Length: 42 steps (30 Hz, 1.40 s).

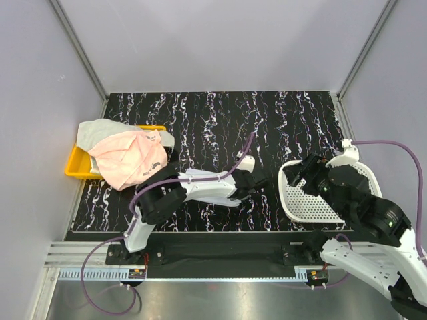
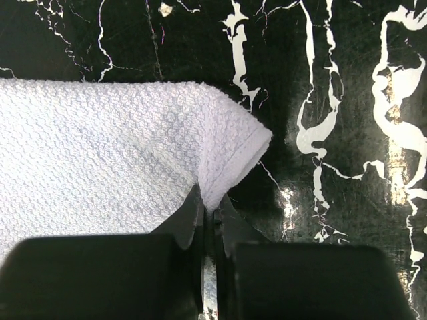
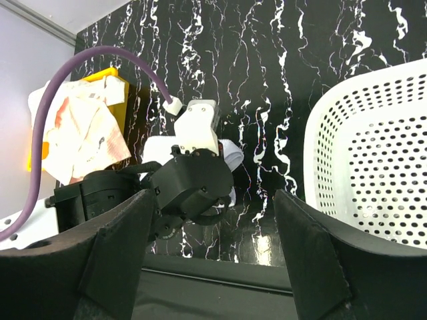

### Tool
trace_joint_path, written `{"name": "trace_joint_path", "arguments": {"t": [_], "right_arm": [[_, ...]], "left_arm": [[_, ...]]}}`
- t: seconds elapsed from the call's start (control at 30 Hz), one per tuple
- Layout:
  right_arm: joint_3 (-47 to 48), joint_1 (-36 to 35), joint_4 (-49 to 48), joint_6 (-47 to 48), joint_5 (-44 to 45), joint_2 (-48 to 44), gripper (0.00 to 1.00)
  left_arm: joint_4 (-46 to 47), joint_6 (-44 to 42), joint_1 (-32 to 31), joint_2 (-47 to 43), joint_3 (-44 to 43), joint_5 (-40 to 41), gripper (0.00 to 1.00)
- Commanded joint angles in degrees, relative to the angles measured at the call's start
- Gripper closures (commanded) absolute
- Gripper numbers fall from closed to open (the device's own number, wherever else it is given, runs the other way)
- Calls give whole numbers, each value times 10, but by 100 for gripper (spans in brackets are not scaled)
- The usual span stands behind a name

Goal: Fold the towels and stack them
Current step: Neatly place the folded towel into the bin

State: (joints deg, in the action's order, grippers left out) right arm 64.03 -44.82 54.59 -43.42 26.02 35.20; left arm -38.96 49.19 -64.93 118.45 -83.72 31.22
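A white towel with a nubbly weave is lying flat on the black, white-veined bench, near its middle. One of its corners is lifting off the surface and folding upward. The left gripper is pinching that corner, its two dark fingers clenched tight on the hem with cloth between them. In the overhead view the left arm is stretching low across the bench from its base and covering most of this towel, so how far the cloth spreads cannot be told there.

Well to the left, more towels are sitting in a heap on a yellow tray at the bench's left edge. A pink towel is lying crumpled on top and spilling over the tray's near side toward the left arm's elbow. A whitish towel is bunching up behind it, at the tray's far left corner.

On the right side of the bench a white mesh basket is standing, well apart from the white towel. The right gripper is hovering above the basket's left rim with its fingers spread wide, grasping nothing.
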Motion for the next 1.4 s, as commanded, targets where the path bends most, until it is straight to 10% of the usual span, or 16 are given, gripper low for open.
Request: {"name": "trace_joint_path", "arguments": {"t": [0.0,0.5,0.97,1.37], "right_arm": [[36,3,4,19,9,0,20],[67,3,16,33,10,4,20],[101,3,-11,64,-20,-28,19],[133,4,19,74,-14,-46,18]], "left_arm": [[18,10,1,-7,43,-57,100],[151,64,-2,-176,39,-208,100],[161,69,-11,38,-337,-336,100],[278,138,-17,129,-384,-388,100]]}}
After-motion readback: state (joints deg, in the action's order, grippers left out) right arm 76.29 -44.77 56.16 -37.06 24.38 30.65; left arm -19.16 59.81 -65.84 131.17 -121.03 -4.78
